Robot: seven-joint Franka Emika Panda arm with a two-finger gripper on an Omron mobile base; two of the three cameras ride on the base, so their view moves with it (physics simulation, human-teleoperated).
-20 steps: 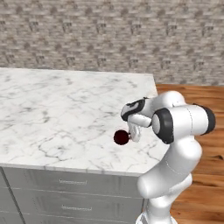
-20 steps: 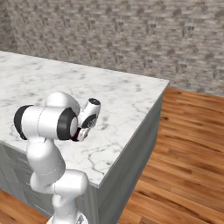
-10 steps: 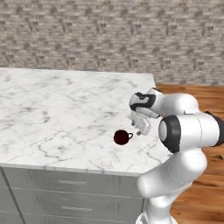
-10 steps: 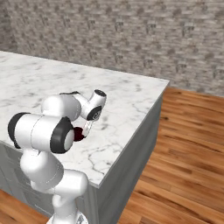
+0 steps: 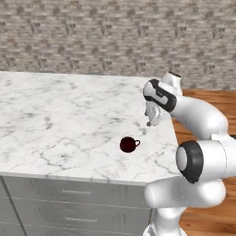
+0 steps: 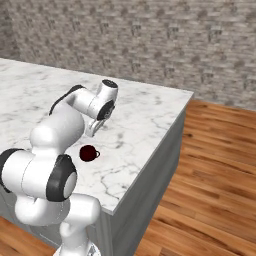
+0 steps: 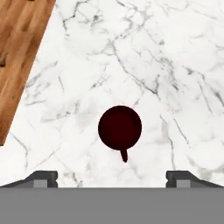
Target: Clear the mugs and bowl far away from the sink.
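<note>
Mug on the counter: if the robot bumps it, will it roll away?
Probably not: the dark red mug stands upright on the flat marble counter. A shove would likely slide it on that smooth top. Its side handle might make it spin.

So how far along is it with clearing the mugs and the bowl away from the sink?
Done: the dark maroon mug stands upright on the marble counter near its end by the wood floor, handle free. In hand: nothing; the gripper hangs open above the mug, holding nothing. Left: the other mug and the bowl aren't on this stretch of counter, so they can't be judged from here.
</note>
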